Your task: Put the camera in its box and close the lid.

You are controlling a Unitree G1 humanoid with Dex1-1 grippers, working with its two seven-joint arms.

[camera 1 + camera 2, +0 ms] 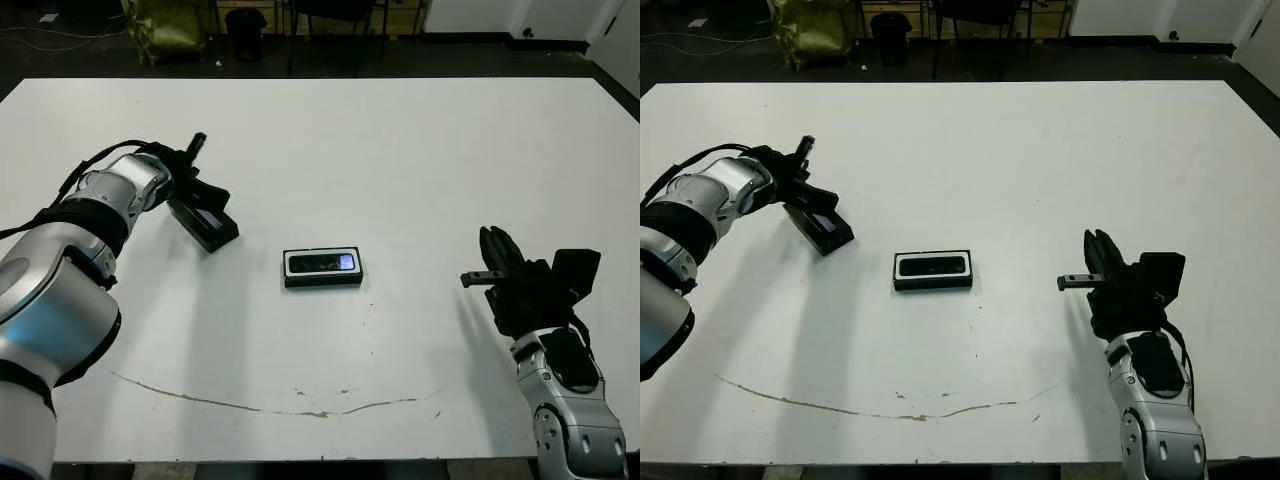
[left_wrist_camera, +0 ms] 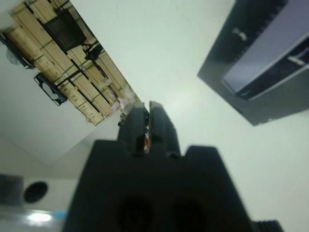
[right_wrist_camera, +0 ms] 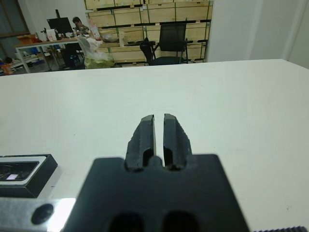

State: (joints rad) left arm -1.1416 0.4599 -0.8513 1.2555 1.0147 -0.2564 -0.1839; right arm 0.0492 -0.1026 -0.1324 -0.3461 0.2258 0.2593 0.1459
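The box (image 1: 322,281), a shallow black tray with a white rim, lies at the table's middle. The camera (image 1: 322,263) rests inside it, glossy black with a bluish patch at its right end. To the left lies the lid (image 1: 205,222), black with a pale strip, which also shows in the left wrist view (image 2: 270,63). My left gripper (image 1: 198,142) is shut on nothing; its body sits right beside the lid and its fingers point toward the far edge. My right gripper (image 1: 495,240) is shut and empty, well to the right of the box (image 3: 19,171).
A thin brownish scuff line (image 1: 300,410) runs along the table near the front edge. Beyond the far edge stand chairs and a yellow-green bag (image 1: 165,25). A person (image 3: 77,21) sits at a distant desk.
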